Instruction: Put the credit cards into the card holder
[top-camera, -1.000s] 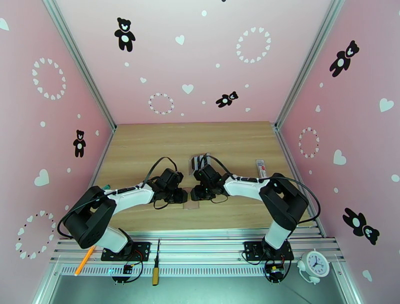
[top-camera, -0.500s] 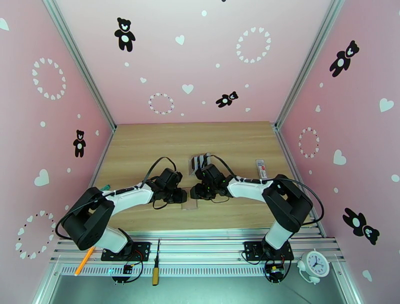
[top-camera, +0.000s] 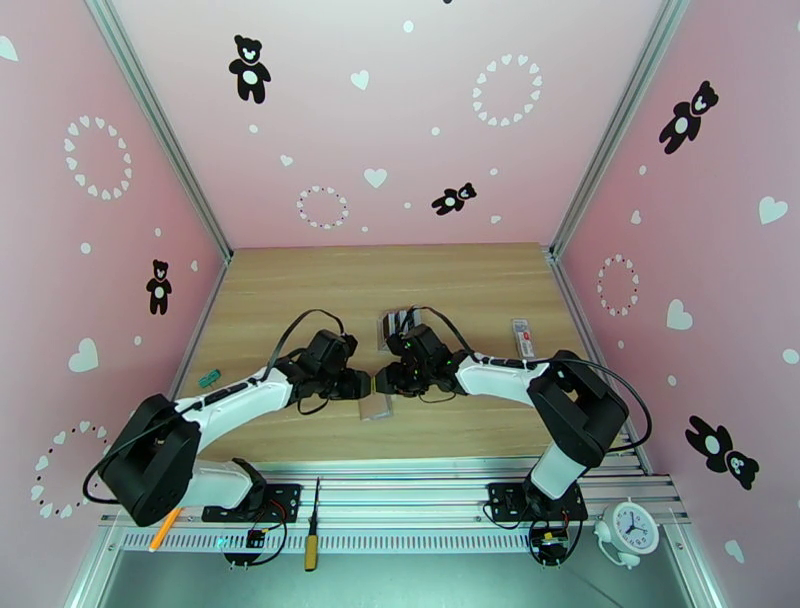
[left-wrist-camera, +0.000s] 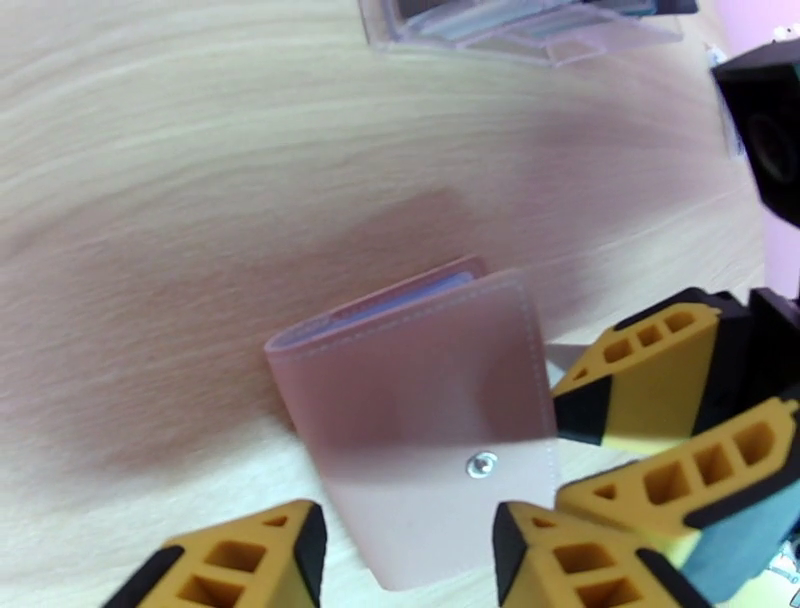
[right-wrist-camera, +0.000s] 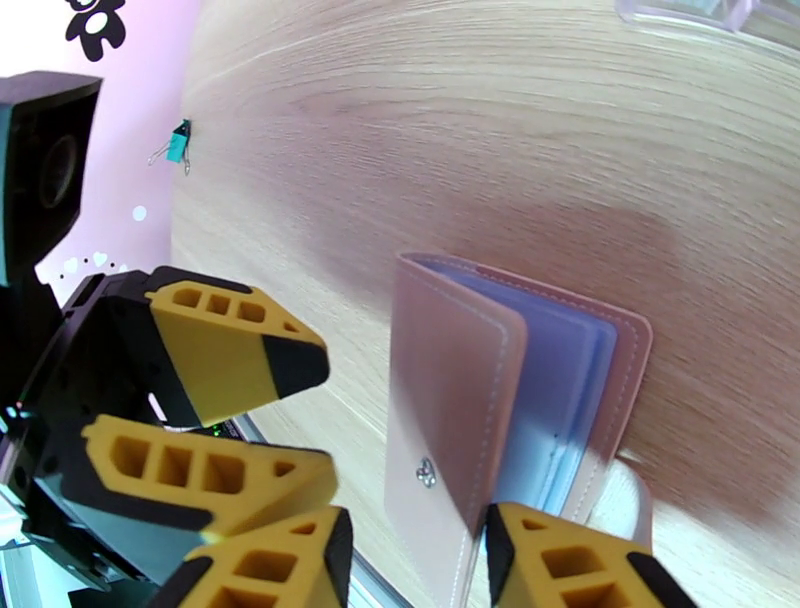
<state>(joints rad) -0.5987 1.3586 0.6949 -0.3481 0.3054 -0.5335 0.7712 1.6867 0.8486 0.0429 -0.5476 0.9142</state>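
Two grippers nose to nose at mid-table in the top view: the left gripper (top-camera: 362, 386) and the right gripper (top-camera: 384, 383), tips almost meeting. Just on their near side the tan card holder (top-camera: 378, 408) lies on the wooden table (top-camera: 300, 290). Behind the right gripper, the credit cards (top-camera: 400, 322) stand upright in a clear rack (top-camera: 384, 338). A green clip (top-camera: 208, 378) sits off by the left arm.

Over to the left wrist: its fingers are apart, with a clear gap between them. The card holder (left-wrist-camera: 420, 400) lies flat with its near end in that gap and its snap stud (left-wrist-camera: 482, 464) facing up. Whether a pad touches the leather, I can't tell. The right gripper's fingers (left-wrist-camera: 650, 360) are spread too, just beside the holder's edge.

On the right wrist the fingers are parted as well. The cover is ajar off the bluish sleeves (right-wrist-camera: 570, 390), and its near edge runs into the gap between the fingers. The left gripper's fingers (right-wrist-camera: 220, 340) are spread, close beside the cover.
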